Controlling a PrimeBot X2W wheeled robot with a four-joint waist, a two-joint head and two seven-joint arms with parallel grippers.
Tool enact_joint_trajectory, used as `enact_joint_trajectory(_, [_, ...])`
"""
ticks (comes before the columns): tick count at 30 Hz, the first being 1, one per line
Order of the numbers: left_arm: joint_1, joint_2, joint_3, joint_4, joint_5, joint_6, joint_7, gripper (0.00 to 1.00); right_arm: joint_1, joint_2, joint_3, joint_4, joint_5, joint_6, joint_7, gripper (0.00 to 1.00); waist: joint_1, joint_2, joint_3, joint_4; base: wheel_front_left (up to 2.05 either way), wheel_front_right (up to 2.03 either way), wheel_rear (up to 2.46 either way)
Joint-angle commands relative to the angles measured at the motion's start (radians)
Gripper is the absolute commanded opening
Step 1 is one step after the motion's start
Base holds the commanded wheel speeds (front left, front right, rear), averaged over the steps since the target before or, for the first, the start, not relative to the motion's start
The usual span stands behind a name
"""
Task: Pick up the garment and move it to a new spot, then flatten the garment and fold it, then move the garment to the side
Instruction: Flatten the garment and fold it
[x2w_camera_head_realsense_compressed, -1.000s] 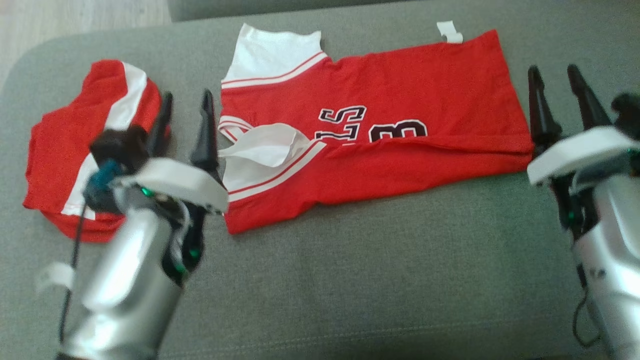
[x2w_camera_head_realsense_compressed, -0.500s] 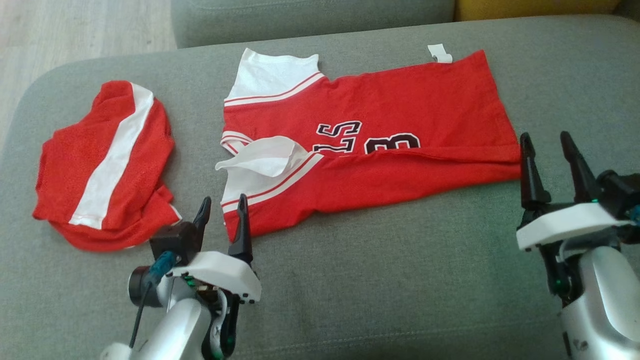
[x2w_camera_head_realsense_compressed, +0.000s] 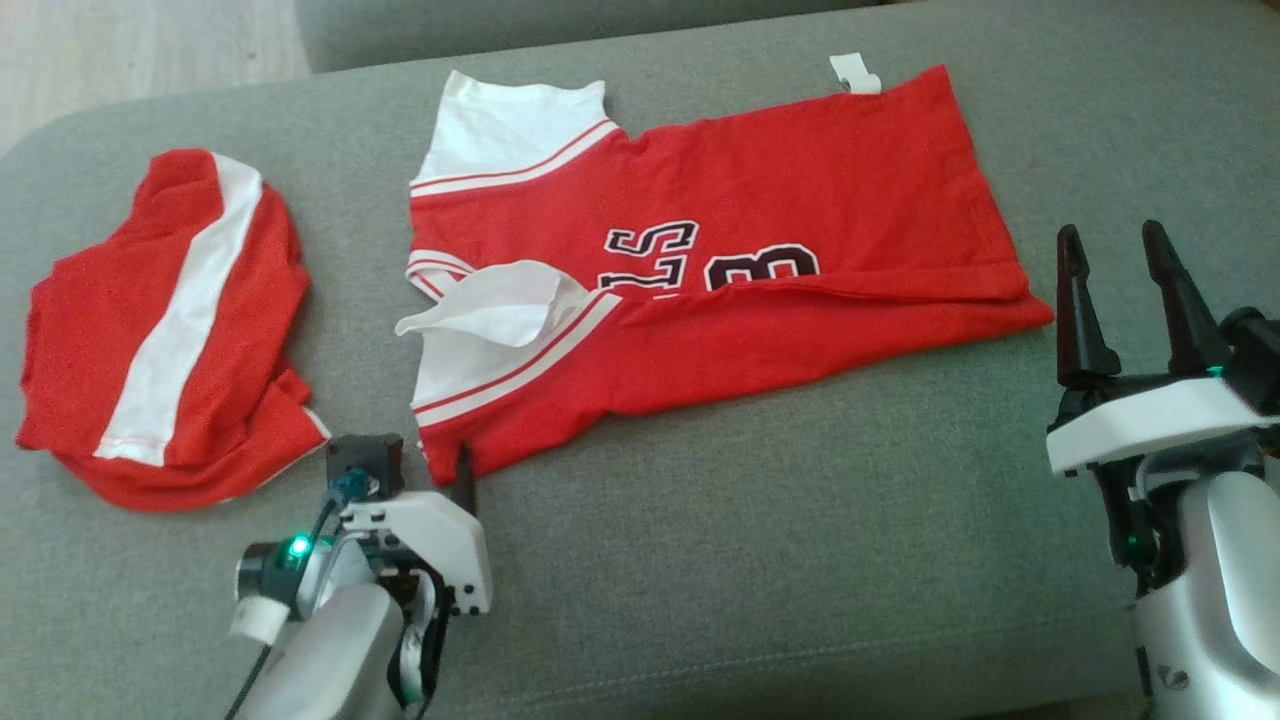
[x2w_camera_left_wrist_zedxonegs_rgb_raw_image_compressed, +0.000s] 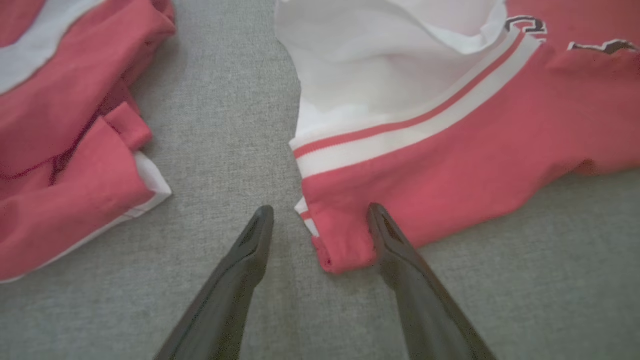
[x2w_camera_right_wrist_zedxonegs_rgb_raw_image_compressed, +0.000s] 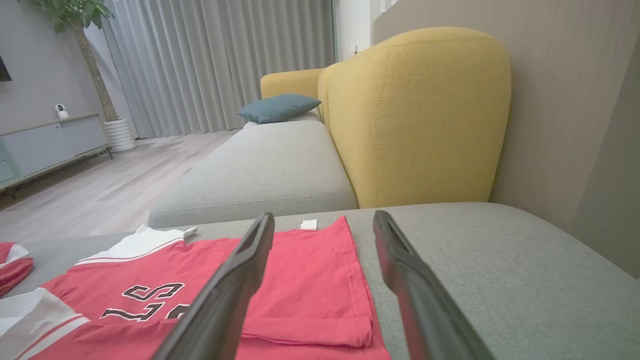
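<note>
The left gripper (x2w_camera_left_wrist_zedxonegs_rgb_raw_image_compressed: 320, 220) is spread wide and holds nothing. It is low over the near left corner of the red jersey (x2w_camera_head_realsense_compressed: 800, 190), and the corner sits between its fingers. One finger lies across the red hem and the other is over bare grey sofa cushion (x2w_camera_head_realsense_compressed: 800, 550); I cannot tell whether either presses on the cloth. The right gripper (x2w_camera_head_realsense_compressed: 1110, 240) is just as wide open and empty, raised above the cushion just off the jersey's right end.

The jersey lies lengthwise across the cushion. Its near long edge is folded over the black lettering, and a white sleeve (x2w_camera_head_realsense_compressed: 495, 310) is rumpled at the left end. A second red-and-white garment (x2w_camera_head_realsense_compressed: 150, 330) sits bunched near the left gripper but apart from it. A yellow chair back (x2w_camera_right_wrist_zedxonegs_rgb_raw_image_compressed: 415, 115) rises behind the cushion.
</note>
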Motion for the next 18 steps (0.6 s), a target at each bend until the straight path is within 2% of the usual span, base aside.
enact_joint_trajectory(1, [-0.06,0.029,0.026,-0.009,0.014,0.006,0.002,1.0,-0.025,0.001,0.016,-0.043,-0.003,0.007,0.004,1.0,0.0,0.0,0.01,-0.01,0.0,0.0,0.0])
enact_joint_trajectory(9, [-0.106,0.051,-0.007,0.069,0.013,-0.05,0.066,1.0,-0.044,-0.004,0.006,-0.061,-0.006,0.007,0.015,1.0,0.0,0.0,0.042,-0.031,0.0,0.0,0.0])
enact_joint_trajectory(10, [-0.11,0.05,-0.011,0.074,0.01,-0.06,0.075,0.79,-0.046,-0.004,0.001,-0.061,-0.007,0.007,0.016,1.0,0.0,0.0,0.045,-0.031,0.0,0.0,0.0])
enact_joint_trajectory(11, [-0.114,0.049,-0.015,0.078,0.008,-0.069,0.08,0.2,-0.048,-0.002,-0.004,-0.059,-0.009,0.007,0.017,1.0,0.0,0.0,0.046,-0.03,0.0,0.0,0.0])
enact_joint_trajectory(12, [-0.118,0.047,-0.017,0.078,0.006,-0.075,0.08,0.0,-0.048,0.0,-0.01,-0.055,-0.011,0.007,0.02,1.0,0.0,0.0,0.047,-0.029,0.0,0.0,0.0])
enact_joint_trajectory(18, [-0.146,0.037,0.002,0.019,0.008,-0.066,-0.035,0.0,-0.048,0.027,-0.062,0.002,-0.043,0.007,0.082,1.0,0.0,0.0,0.049,-0.007,0.0,0.0,0.0])
